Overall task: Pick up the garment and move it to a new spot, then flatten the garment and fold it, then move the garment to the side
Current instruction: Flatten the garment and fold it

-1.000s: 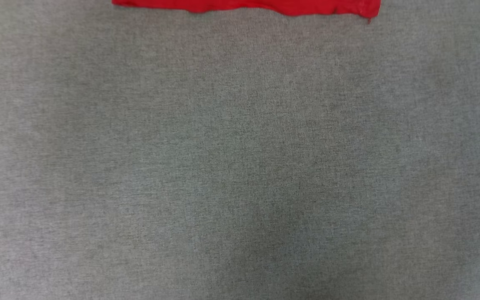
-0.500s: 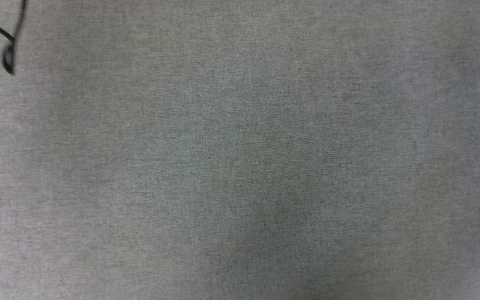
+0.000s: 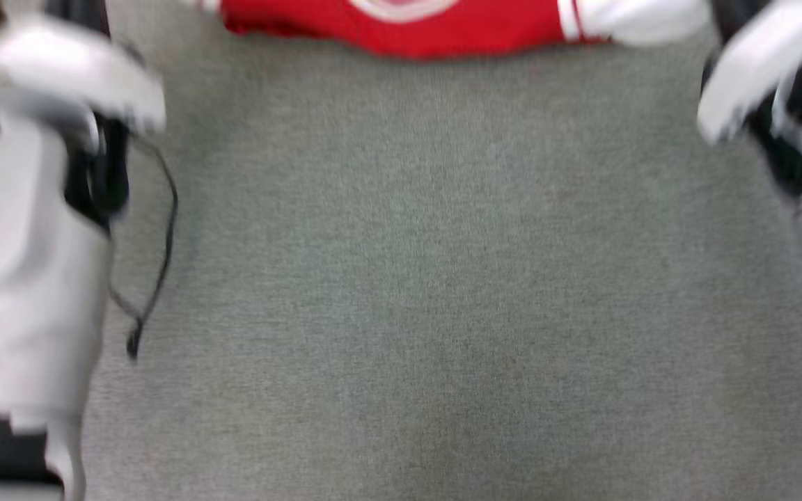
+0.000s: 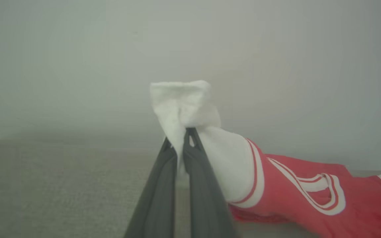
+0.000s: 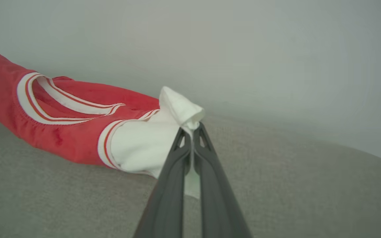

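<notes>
The red garment (image 3: 411, 31), white-sleeved with red-and-white striped trim, lies spread sideways on the grey desk (image 3: 401, 278), both sleeve ends raised off it.

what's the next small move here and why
Probably pull both hands back toward the robot, held apart, to lay the jersey flat on the grey surface. The left hand is shut on one sleeve, the right hand on the other, and the red body is between them.
</notes>
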Available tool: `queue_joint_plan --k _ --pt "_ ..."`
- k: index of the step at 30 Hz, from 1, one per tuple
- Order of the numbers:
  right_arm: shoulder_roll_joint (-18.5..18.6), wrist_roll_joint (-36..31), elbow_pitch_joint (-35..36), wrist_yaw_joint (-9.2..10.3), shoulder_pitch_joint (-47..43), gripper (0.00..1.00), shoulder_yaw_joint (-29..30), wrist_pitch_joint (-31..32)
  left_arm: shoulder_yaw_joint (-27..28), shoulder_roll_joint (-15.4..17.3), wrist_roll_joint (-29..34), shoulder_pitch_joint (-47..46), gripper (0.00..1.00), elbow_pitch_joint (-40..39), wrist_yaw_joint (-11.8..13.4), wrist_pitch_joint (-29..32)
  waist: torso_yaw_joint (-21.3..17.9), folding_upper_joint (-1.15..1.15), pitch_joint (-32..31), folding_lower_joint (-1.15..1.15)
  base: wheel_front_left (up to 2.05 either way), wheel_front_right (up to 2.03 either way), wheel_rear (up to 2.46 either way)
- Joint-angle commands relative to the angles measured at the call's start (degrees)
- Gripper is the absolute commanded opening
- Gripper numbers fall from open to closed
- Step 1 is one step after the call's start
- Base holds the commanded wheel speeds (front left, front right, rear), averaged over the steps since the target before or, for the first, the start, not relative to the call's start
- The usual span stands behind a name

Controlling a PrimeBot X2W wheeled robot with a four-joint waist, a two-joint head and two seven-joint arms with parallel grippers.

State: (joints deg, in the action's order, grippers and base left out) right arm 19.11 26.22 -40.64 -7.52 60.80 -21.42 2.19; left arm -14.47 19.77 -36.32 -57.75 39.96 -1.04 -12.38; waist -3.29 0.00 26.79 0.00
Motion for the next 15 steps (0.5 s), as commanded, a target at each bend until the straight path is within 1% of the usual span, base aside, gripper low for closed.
queue_joint_plan --k 1,5,9,15 --pt "0.81 1.02 1.43 0.06 -4.14 0.0 -0.21 -0.38 0.64 0.6 -0.78 4.17 0.0 -1.07 -0.22 -0.61 0.59 0.0 -4.59 0.0 0.0 0.0 0.0" --pt "2.72 2.84 5.9 0.07 -15.86 0.0 1.2 -0.77 1.98 1.1 -2.09 16.08 0.0 -5.15 0.97 -1.67 0.62 0.0 -9.63 0.0 0.0 0.0 0.0" --pt "3.19 3.73 10.84 0.07 -27.71 0.0 4.06 0.05 3.75 1.64 -3.57 28.3 0.0 -9.67 3.35 -2.03 0.51 0.0 -14.07 0.0 0.0 0.0 0.0" --pt "1.06 3.3 18.75 0.08 -45.11 0.0 11.51 2.9 4.52 1.55 -5.2 44.22 0.0 -17.49 6.58 -0.98 0.72 0.0 -19.38 0.0 0.0 0.0 0.0"
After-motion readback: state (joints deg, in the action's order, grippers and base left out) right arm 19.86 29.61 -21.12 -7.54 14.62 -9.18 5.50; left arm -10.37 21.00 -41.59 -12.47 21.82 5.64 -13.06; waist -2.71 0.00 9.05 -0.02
